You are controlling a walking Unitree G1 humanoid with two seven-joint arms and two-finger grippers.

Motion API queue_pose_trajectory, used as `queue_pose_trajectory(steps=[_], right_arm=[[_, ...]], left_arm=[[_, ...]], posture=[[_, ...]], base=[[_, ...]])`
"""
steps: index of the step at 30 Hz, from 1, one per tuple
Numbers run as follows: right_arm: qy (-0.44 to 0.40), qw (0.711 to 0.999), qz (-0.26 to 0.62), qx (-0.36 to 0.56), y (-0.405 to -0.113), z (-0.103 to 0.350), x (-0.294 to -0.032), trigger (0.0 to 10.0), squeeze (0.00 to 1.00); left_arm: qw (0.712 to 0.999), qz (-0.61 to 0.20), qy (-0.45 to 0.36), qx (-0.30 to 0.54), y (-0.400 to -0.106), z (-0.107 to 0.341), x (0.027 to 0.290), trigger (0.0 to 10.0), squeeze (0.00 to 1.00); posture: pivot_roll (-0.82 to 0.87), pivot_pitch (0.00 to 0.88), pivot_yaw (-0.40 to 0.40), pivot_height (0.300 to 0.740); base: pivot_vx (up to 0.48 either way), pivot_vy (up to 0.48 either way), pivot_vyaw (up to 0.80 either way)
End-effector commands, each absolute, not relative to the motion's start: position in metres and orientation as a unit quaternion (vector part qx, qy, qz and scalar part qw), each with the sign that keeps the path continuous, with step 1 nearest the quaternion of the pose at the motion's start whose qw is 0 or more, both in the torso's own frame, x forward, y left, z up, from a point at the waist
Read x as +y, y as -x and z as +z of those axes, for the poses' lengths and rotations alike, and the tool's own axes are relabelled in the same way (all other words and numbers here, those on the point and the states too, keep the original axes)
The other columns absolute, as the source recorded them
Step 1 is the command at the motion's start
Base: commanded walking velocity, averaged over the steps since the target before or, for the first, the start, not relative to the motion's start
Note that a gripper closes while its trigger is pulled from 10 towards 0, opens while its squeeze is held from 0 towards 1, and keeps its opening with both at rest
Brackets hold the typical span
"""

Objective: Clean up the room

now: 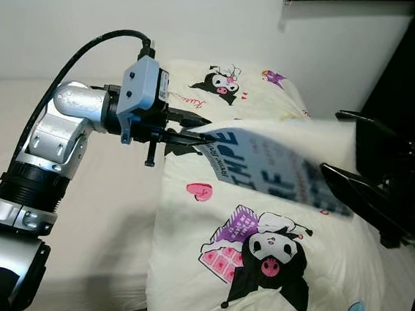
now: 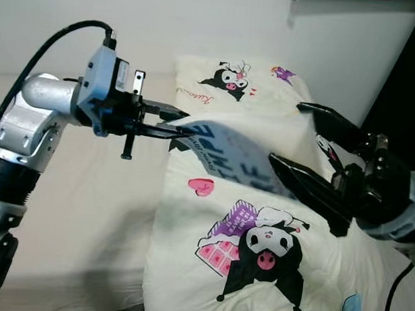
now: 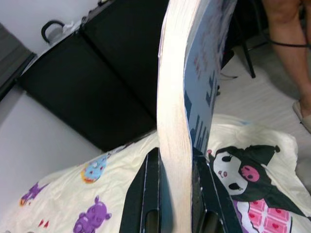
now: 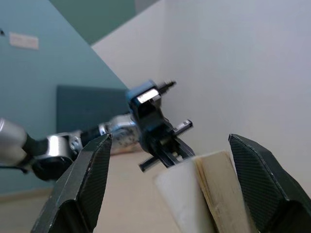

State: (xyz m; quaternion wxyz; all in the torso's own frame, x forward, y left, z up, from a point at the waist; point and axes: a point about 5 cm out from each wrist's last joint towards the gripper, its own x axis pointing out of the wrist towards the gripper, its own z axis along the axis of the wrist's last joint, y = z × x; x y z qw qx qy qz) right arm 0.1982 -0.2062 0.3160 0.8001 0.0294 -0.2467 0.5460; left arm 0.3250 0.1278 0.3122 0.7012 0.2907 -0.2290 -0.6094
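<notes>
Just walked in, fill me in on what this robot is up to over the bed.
The robot is holding a thick book in the air above a cartoon-print pillow on the bed. The left tool is clamped on one end of the book. The right tool is spread open around the other end, one finger above and one below, not yet closed on it. A person's legs stand beside the bed.

Left claw [image 1: 189, 134] clamped, right claw [image 2: 302, 139] spread wide
</notes>
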Motion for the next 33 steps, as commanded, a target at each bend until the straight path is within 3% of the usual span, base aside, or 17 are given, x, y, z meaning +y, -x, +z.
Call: queue_pose_trajectory(steps=[1,10,20,21,26,27,33], right_arm=[[-0.033,0.793,0.563,-0.231,-0.193,0.313,-0.199,10.0,0.0],[0.025,0.842,0.527,-0.113,-0.204,0.282,-0.193,10.0,0.0],[0.062,0.874,0.476,-0.07,-0.213,0.274,-0.2,10.0,0.0],[0.069,0.879,0.468,-0.06,-0.216,0.271,-0.2,4.7,0.0],[0.08,0.884,0.458,-0.053,-0.218,0.268,-0.201,4.7,0.0],[0.081,0.885,0.455,-0.053,-0.219,0.267,-0.202,0.0,0.0],[0.078,0.886,0.45,-0.073,-0.22,0.272,-0.203,0.0,0.0]], left_arm=[[0.709,-0.597,-0.291,-0.235,-0.327,0.317,0.132,0.0,0.0],[0.719,-0.584,-0.29,-0.239,-0.329,0.323,0.138,0.0,0.0],[0.718,-0.584,-0.291,-0.241,-0.327,0.325,0.139,0.0,0.0],[0.718,-0.584,-0.291,-0.242,-0.327,0.326,0.139,0.0,0.0],[0.719,-0.584,-0.291,-0.242,-0.328,0.326,0.139,0.0,0.0],[0.719,-0.583,-0.291,-0.242,-0.328,0.326,0.139,0.0,0.0],[0.723,-0.579,-0.292,-0.239,-0.33,0.326,0.14,0.0,0.0]], posture=[[-0.08,0.046,0.071,0.591],[-0.07,0.051,0.072,0.591],[-0.07,0.057,0.071,0.591],[-0.07,0.057,0.071,0.591],[-0.07,0.057,0.071,0.591],[-0.07,0.057,0.071,0.591],[-0.06,0.051,0.069,0.591]], base=[[0.0,0.0,0.0],[0.0,0.0,0.0],[0.0,0.0,0.0],[0.0,0.0,0.0],[0.0,0.0,0.0],[0.0,0.0,0.0],[0.0,0.0,0.0]])
